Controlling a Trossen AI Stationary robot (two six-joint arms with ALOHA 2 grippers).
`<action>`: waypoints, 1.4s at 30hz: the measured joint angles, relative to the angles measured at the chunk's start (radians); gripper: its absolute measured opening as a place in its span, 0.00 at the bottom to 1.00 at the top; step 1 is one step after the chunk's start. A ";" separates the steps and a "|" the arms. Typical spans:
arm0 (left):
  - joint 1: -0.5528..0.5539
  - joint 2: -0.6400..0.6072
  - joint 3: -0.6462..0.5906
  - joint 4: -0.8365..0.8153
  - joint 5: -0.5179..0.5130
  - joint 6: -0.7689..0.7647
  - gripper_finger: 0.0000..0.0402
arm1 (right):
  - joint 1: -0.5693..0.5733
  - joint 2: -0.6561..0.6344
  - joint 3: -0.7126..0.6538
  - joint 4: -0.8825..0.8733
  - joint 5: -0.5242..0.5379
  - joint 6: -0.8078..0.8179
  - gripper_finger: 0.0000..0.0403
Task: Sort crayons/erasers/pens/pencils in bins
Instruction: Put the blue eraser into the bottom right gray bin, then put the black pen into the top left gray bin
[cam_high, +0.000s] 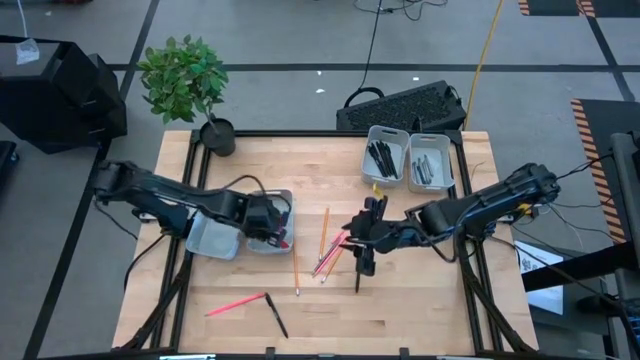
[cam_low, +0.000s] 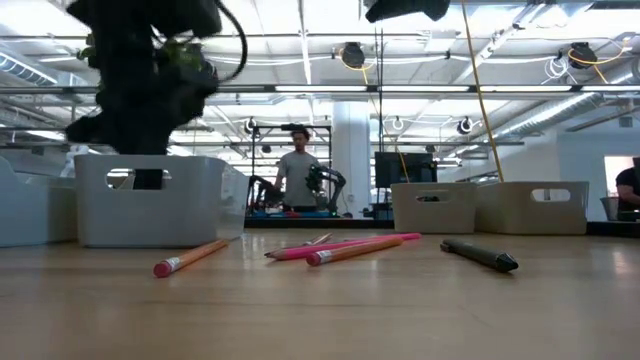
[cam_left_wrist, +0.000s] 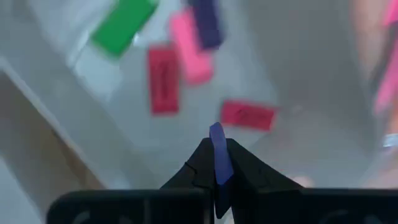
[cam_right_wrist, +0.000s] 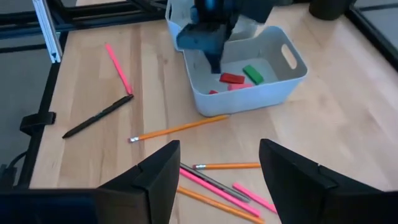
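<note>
My left gripper (cam_high: 268, 220) hangs over the right bin (cam_high: 290, 207) of the left pair, shut on a blue eraser (cam_left_wrist: 217, 155). Below it on the bin floor (cam_left_wrist: 305, 81) lie a green eraser (cam_left_wrist: 121, 25), a pink one (cam_left_wrist: 189, 53), two red ones (cam_left_wrist: 163, 78) and another blue one (cam_left_wrist: 205, 22). My right gripper (cam_right_wrist: 217, 171) stands open above a loose heap of orange and pink pencils (cam_high: 328, 250) at mid-table, touching nothing. A black pen (cam_high: 358, 277) lies beside the heap. My left gripper pinches the blue eraser between its two fingers (cam_left_wrist: 249, 171), coming from above and pointing down into the bin. The eraser stands on edge, and its free end (cam_left_wrist: 216, 132) sticks out past the fingertips. It hangs clear of the bin floor.
The far-right pair of bins (cam_high: 408, 160) holds black pens. A pink pencil (cam_high: 235, 303) and a black pen (cam_high: 276, 315) lie near the front edge. An orange pencil (cam_high: 296, 272) lies alone. A potted plant (cam_high: 190, 85) stands at the far left corner. A person (cam_low: 297, 175) is beyond the table.
</note>
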 joint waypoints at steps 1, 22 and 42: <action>0.003 0.023 -0.001 -0.003 0.026 -0.018 0.05 | 0.002 0.000 -0.010 0.015 0.000 0.007 0.52; -0.002 0.022 -0.001 0.083 0.096 -0.021 0.46 | 0.070 0.000 -0.189 0.166 -0.096 0.017 0.52; -0.103 -0.479 0.000 0.515 -0.244 0.342 0.44 | 0.130 0.260 0.009 0.044 -0.421 -0.316 0.52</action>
